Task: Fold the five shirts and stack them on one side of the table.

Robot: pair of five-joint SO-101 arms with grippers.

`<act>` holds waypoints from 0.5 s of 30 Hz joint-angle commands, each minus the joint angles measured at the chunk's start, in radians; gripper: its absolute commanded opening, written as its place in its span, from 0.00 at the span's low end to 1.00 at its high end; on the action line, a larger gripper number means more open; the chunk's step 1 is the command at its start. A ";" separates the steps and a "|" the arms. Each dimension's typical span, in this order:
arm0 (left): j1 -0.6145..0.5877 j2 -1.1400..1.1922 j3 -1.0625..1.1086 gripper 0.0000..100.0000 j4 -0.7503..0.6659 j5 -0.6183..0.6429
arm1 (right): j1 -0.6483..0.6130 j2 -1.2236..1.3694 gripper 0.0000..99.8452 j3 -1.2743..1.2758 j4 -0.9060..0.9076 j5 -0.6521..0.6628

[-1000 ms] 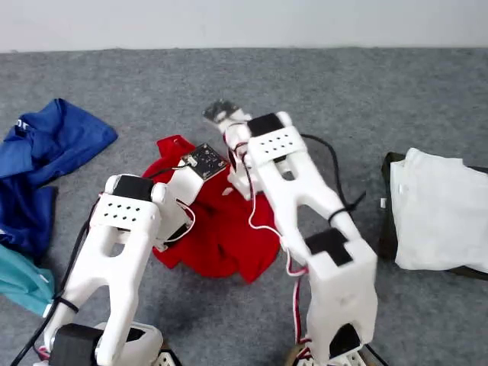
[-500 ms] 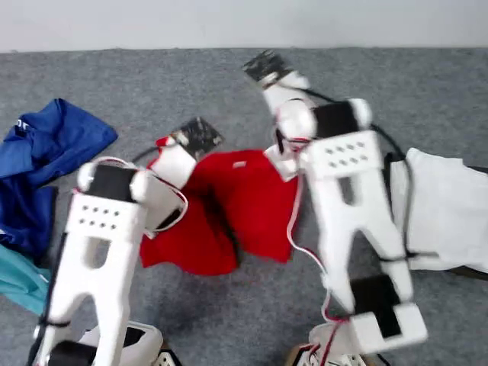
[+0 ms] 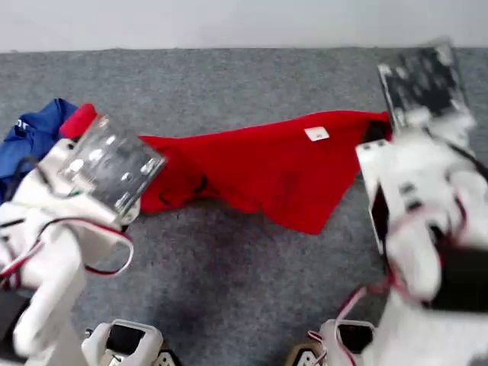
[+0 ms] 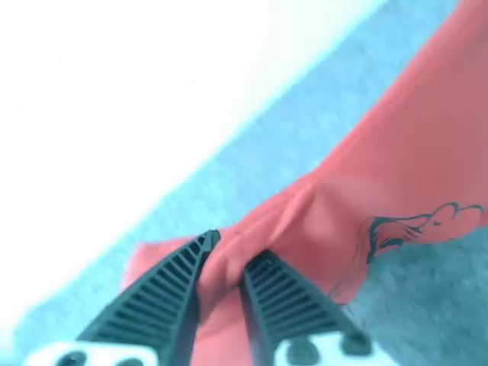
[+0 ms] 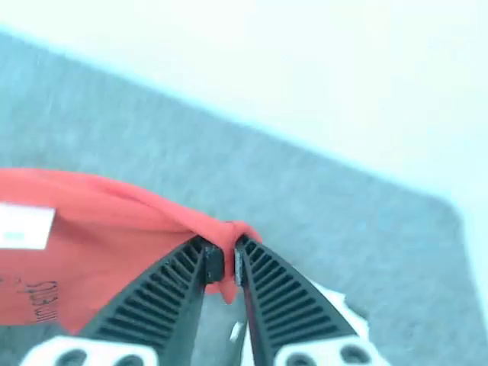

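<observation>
we have swung both arms apart in the last second, so the red shirt (image 3: pixel 267 171) now hangs stretched across mid-table instead of bunched. our left gripper (image 4: pixel 232 252) and right gripper (image 5: pixel 225 255) each pinch a corner of it; laying it flat looks next.

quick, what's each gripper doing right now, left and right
Left gripper: closed, pinching one end of the red shirt.
Right gripper: closed, pinching the opposite end of the red shirt.
</observation>
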 commanded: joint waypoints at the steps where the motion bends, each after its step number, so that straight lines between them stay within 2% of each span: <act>1: 0.006 -0.014 -0.105 0.02 -0.009 -0.012 | 0.025 -0.124 0.01 -0.037 -0.044 -0.003; 5: 0.008 -0.014 -0.275 0.02 -0.011 -0.009 | 0.030 -0.245 0.01 -0.037 -0.094 -0.058; 12: 0.008 -0.008 -0.545 0.02 -0.011 -0.008 | 0.031 -0.329 0.01 -0.037 -0.139 -0.061; 15: 0.008 -0.006 -0.578 0.02 -0.083 -0.008 | 0.031 -0.331 0.01 -0.037 -0.142 -0.061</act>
